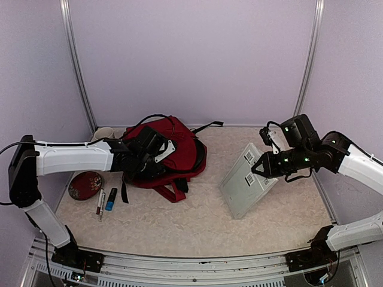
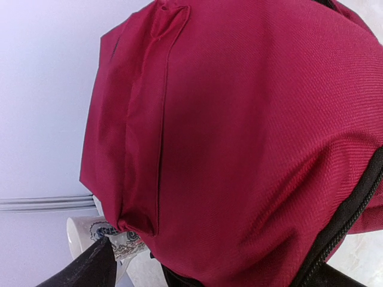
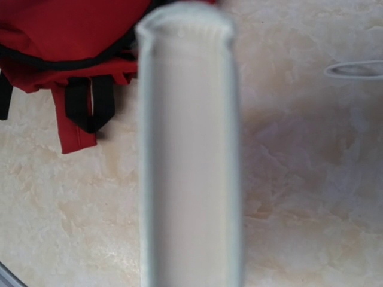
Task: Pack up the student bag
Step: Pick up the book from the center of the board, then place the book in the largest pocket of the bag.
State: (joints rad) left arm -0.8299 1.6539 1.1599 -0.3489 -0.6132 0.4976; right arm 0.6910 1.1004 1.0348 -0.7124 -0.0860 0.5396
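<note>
Bag (image 1: 185,149) under L hand (image 1: 160,154); R hand (image 1: 261,169) grips book (image 1: 244,190).

**Occluded, cropped and unresolved regions**

Top view: the left gripper (image 1: 154,150) lies against the student bag (image 1: 182,149). Its fingertips merge with the dark shapes around them, so how the jaws stand cannot be told. The left arm (image 1: 72,156) covers part of a pale cup (image 1: 103,133) to the left of the bag. On the book (image 1: 242,191) the labels (image 1: 249,177) are too small to read, and the kind of two pen-like things (image 1: 100,203) cannot be told.

Left wrist view: the bag (image 2: 239,149) runs off three edges. The cup (image 2: 81,236) is half hidden and its print is illegible.

Right wrist view: the book's edge (image 3: 188,155) is blurred and cropped below. The fingers of the right gripper (image 1: 261,169) fall outside this frame.
</note>
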